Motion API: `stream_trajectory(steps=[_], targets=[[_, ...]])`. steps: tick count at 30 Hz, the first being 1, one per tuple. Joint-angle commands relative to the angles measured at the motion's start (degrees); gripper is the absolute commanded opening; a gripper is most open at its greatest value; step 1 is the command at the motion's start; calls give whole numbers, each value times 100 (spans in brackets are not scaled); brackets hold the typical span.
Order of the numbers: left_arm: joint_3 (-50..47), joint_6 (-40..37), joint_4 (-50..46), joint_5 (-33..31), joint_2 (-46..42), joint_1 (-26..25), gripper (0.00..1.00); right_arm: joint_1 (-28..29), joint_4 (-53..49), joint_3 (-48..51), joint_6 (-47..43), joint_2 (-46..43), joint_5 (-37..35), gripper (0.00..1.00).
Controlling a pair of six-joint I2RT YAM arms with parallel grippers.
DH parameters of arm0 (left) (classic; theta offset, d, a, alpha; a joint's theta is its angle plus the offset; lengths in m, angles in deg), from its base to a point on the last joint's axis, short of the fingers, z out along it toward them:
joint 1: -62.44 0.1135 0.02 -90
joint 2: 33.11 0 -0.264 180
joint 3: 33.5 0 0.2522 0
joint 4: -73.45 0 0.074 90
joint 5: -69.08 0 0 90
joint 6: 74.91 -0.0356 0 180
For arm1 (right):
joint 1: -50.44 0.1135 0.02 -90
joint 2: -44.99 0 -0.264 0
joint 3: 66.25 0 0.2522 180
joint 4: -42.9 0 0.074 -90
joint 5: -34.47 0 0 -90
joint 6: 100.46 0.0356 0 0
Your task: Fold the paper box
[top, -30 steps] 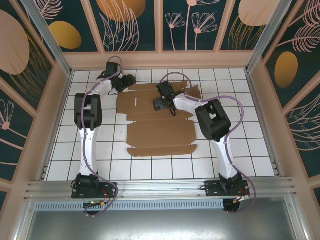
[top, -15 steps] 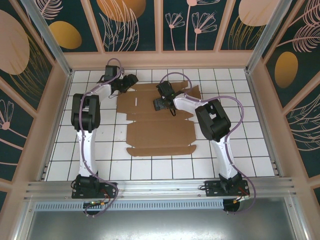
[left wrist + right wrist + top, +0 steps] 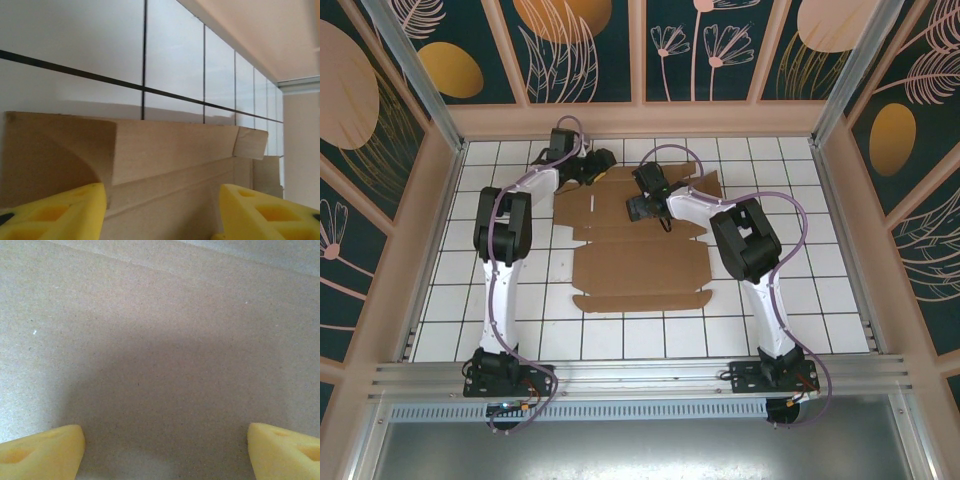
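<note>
The paper box [image 3: 640,265] lies flat as a brown die-cut sheet on the white tiles, its flaps spread out. My left gripper [image 3: 599,164] is at the sheet's far left corner. In the left wrist view its yellow fingers [image 3: 50,210] stand apart, open, over the cardboard [image 3: 170,150], whose far flap edge and crease lines show ahead. My right gripper [image 3: 636,207] is low over the sheet's far middle panel. In the right wrist view it [image 3: 165,452] is open wide, with plain cardboard [image 3: 160,340] close beneath the fingertips [image 3: 45,450].
White tiled floor [image 3: 790,260] surrounds the sheet on all sides. The pink back wall [image 3: 640,120] runs close behind the left gripper. Side walls [image 3: 435,230] border the floor, and an aluminium rail [image 3: 640,375] crosses the near edge.
The left arm has swung right along the back of the floor, bringing its gripper over the sheet's far left corner. The right arm and the sheet have not moved.
</note>
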Motion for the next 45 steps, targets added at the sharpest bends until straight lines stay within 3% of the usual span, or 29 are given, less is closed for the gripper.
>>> stream_trajectory(steps=[1, 4, 10, 15, 21, 35, 45], targets=[[-517, -473, -318, -423, -989, 285, 64, 44, -750, 348, -138, 693, 180, 85], [-1186, -808, -530, -803, -1604, 493, 70, 46, -733, 356, -166, 689, 222, 85], [-2322, -1063, -900, -1784, -2045, 898, 67, 49, -698, 321, -182, 733, 351, 84], [-2625, -1203, -601, -926, -1883, 1004, 64, 49, -654, 356, -207, 751, 485, 82], [-2625, -1363, -520, -464, -1610, 1004, 60, 54, -632, 417, -221, 733, 541, 79], [-3382, -835, 815, 1208, -1696, 1002, 50, 40, -584, 532, -228, 689, 515, 76], [-3569, -563, 1016, 1333, -2060, 1002, 40, 27, -540, 556, -235, 654, 512, 74]])
